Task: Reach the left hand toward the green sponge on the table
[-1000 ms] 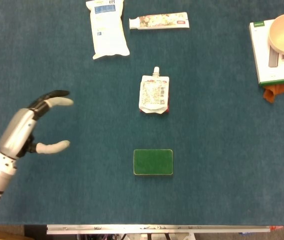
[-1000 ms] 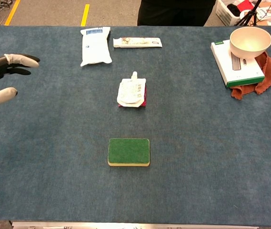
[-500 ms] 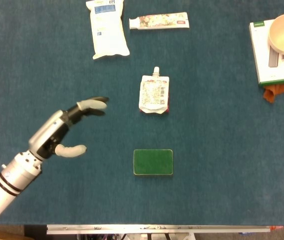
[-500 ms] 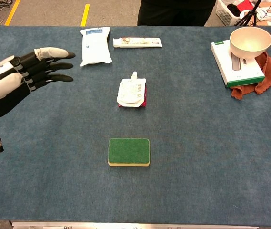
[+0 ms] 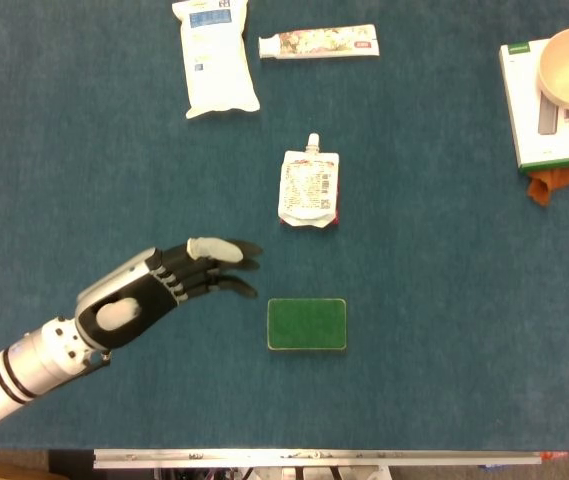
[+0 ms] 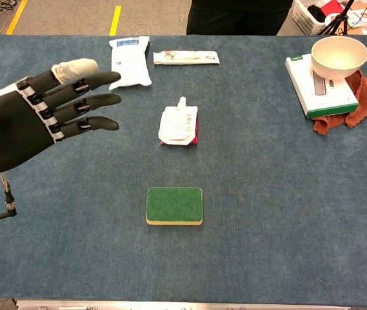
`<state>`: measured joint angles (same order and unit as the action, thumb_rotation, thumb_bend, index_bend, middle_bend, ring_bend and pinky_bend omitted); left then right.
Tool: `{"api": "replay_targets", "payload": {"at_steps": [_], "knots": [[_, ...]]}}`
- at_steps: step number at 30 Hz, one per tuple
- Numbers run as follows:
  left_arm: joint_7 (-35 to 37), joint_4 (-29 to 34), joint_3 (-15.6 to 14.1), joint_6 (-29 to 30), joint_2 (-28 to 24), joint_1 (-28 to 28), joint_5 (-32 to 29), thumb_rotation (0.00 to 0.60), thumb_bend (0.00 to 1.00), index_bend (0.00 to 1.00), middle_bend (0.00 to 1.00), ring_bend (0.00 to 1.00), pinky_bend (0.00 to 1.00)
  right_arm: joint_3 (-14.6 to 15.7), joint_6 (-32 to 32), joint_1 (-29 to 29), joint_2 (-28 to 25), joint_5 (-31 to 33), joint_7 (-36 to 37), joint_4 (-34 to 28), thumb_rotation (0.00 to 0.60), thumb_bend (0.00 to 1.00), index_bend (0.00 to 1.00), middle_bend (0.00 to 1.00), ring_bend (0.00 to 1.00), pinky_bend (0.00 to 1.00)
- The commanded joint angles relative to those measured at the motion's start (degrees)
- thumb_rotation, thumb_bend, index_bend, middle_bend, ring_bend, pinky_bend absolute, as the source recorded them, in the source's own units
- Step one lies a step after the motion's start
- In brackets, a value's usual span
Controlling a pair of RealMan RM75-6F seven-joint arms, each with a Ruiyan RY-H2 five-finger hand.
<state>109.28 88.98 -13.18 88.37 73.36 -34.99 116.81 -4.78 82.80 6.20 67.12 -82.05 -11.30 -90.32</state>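
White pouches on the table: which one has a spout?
The small pouch mid-table, behind the green sponge; its spout points away. The larger bag at the far edge has none.

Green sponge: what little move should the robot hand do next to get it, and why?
Probably keep moving the left hand a bit further right and lower it over the green sponge. Its fingers are spread, hold nothing, and stop short of the sponge's left edge, with bare table between them.
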Motion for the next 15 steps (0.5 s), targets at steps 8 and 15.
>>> {"api": "replay_targets", "payload": {"at_steps": [8, 15], "knots": [[3.29, -3.38, -3.49, 4.73, 0.84, -2.28, 0.89, 0.227, 0.0, 0.21, 0.16, 0.12, 0.24, -0.01, -0.52, 0.14, 0.04, 0.37, -0.16, 0.02, 0.6, 0.0, 0.34, 0.31, 0.32, 0.49], [2.34, -3.07, -4.61, 5.01, 0.87, -2.95, -0.26, 0.209, 0.0, 0.23, 0.16, 0.12, 0.25, -0.05, -0.59, 0.2, 0.06, 0.4, -0.24, -0.01, 0.6, 0.0, 0.34, 0.31, 0.32, 0.49]]}}
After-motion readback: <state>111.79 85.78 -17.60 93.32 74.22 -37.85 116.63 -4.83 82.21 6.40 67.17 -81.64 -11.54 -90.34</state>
